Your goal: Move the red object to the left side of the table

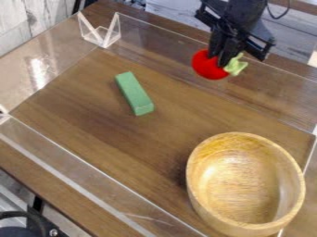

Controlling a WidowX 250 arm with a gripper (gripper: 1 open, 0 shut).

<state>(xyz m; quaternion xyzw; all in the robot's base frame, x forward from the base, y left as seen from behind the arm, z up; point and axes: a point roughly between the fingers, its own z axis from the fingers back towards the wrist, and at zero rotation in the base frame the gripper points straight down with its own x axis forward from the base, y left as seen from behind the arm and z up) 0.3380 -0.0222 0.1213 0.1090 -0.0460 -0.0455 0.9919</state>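
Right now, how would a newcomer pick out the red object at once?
Start at the brown wood-grain table with low clear walls and look to its far right edge, where the black robot hand hangs. Pinched in that hand is the small matte red toy fruit with a green leaf, unlike the flat green rectangular block or the large round wooden bowl.
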